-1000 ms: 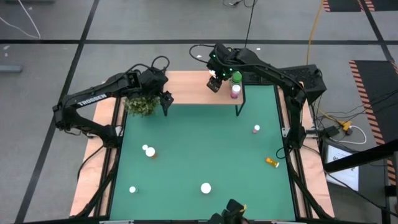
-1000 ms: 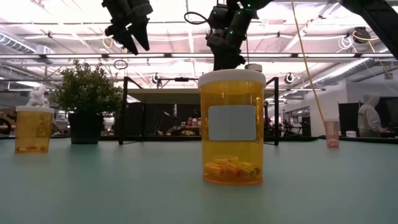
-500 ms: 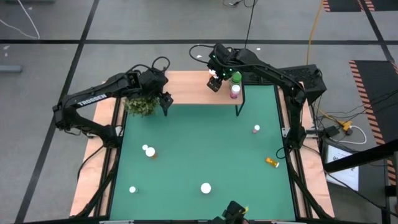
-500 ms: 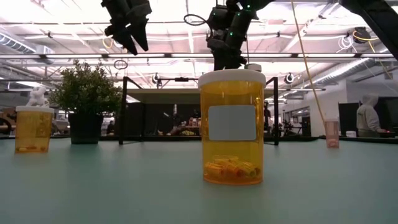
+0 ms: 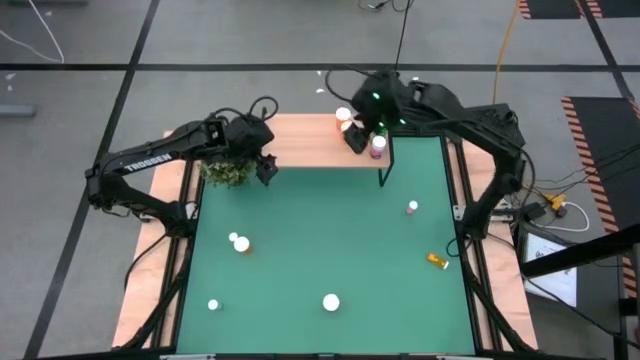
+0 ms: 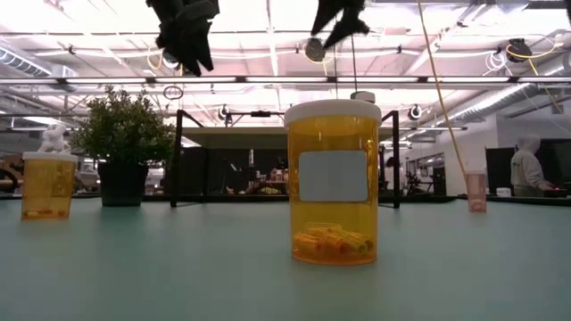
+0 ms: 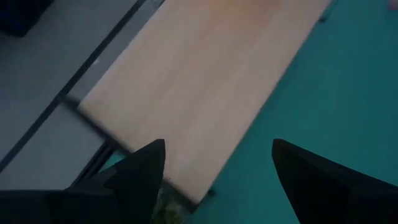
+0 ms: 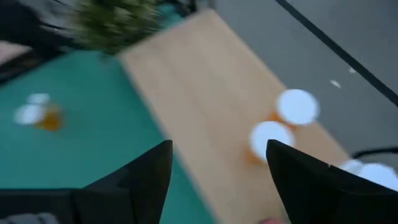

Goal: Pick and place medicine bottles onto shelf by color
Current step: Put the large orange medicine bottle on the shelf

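The shelf (image 5: 320,142) is a flat rectangular light-wood board with a smooth matt face, standing on thin black legs at the 12 o'clock edge of the green bench (image 5: 330,240). At its 3 o'clock end stand several medicine bottles: two white-capped orange ones (image 8: 283,121), a pink-bodied one (image 5: 378,147) and a green-capped one (image 5: 381,127). The rest of the board is bare wood.

The right gripper (image 5: 353,138) hangs above that cluster, jaws apart and empty. The left gripper (image 5: 266,168) hangs over the shelf's 9 o'clock end, just beside a bushy plant (image 5: 226,168) in a dark pot; its jaws are also apart and empty.

Loose bottles on the mat, well apart from one another:
- a translucent orange cylinder (image 6: 332,183) with a white cap and blank white label, upright near 6 o'clock, holding small yellow capsules at its base;
- a second orange bottle (image 5: 239,243) at 9 o'clock;
- a white-capped one (image 5: 213,305) at 7 o'clock;
- a pink one (image 5: 412,208) at 2 o'clock;
- an orange one (image 5: 437,260) lying on its side at 4 o'clock.

The centre of the mat is open.
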